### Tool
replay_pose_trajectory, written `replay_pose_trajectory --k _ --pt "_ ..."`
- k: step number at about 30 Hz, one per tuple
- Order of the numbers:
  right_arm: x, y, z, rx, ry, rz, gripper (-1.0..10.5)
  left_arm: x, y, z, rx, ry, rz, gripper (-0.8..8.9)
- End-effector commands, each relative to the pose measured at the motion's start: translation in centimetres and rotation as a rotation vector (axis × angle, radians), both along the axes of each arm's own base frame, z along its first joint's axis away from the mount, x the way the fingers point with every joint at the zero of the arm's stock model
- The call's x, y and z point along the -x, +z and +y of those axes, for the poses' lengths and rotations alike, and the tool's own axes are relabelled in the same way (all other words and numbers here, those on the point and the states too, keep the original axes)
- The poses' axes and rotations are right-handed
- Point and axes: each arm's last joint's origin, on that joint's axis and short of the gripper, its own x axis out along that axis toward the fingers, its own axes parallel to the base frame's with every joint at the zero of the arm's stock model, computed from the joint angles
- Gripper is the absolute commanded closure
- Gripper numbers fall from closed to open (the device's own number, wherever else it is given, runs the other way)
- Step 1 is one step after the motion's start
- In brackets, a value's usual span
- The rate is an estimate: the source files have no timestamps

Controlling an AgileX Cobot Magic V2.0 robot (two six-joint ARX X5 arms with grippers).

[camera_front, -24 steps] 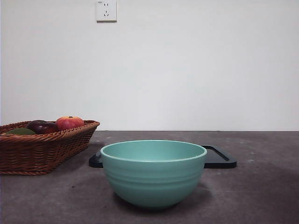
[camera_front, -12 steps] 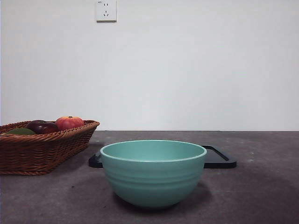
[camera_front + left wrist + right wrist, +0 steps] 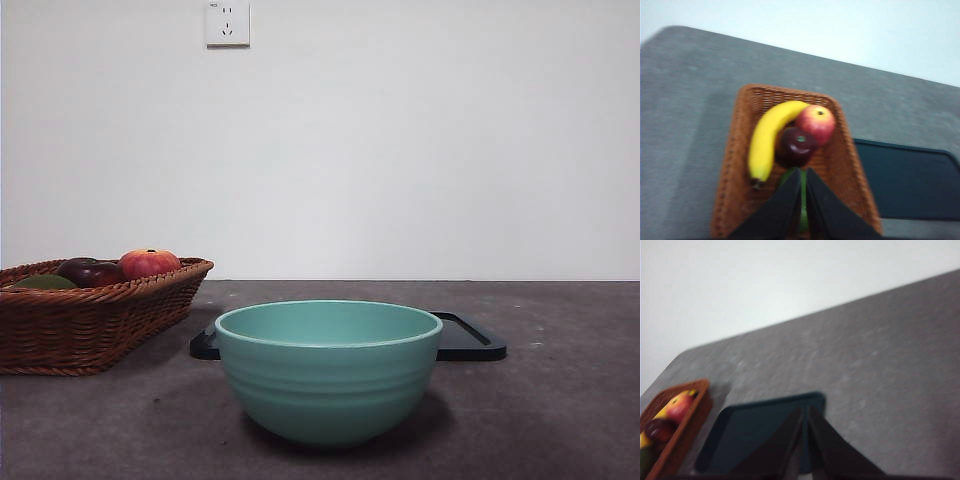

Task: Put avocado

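Observation:
The avocado (image 3: 40, 282) lies in the wicker basket (image 3: 90, 325) at the left; only its dull green top shows over the rim. In the left wrist view a green sliver of the avocado (image 3: 803, 212) shows between and under the jaws, which hide most of it. My left gripper (image 3: 802, 171) hangs above the basket, shut and empty, its tips over the near side of the dark maroon fruit (image 3: 796, 145). My right gripper (image 3: 805, 411) is shut and empty above the black tray (image 3: 750, 432). Neither gripper shows in the front view.
The basket also holds a banana (image 3: 767, 137), a red-orange fruit (image 3: 150, 263) and the maroon fruit (image 3: 88, 270). A teal bowl (image 3: 328, 368) stands at the front centre. The black tray (image 3: 470, 340) lies behind it. The basket (image 3: 675, 432) shows beside the tray.

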Motion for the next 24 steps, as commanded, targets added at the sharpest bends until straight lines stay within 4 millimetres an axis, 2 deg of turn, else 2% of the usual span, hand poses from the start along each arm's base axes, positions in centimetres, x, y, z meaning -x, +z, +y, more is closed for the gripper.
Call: replay_pose_trajectory --k 1,8,13,18,24 --pt "-0.5 1.3 0.3 0.035 0.058 0.015 9.3 -0.8 2.0 -0.2 0.023 -0.053 0.022 7.97" --pt "-1.9 3.1 1.6 0.126 0.221 0.134 9.3 -4.2 5.2 -1.1 0.086 -0.257 0.113 7.97" --pt "-2.7 3.4 3.2 0.162 0.340 0.194 9.3 -6.2 5.9 -2.3 0.088 -0.403 0.210 7.97" --pt "-2.7 3.2 4.8 0.168 0.449 0.216 9.3 -6.4 5.6 -3.5 0.106 -0.509 0.294 7.97" --pt "-2.5 3.1 5.1 0.168 0.470 0.221 9.3 -5.6 5.0 -3.8 0.152 -0.582 0.387 7.96"
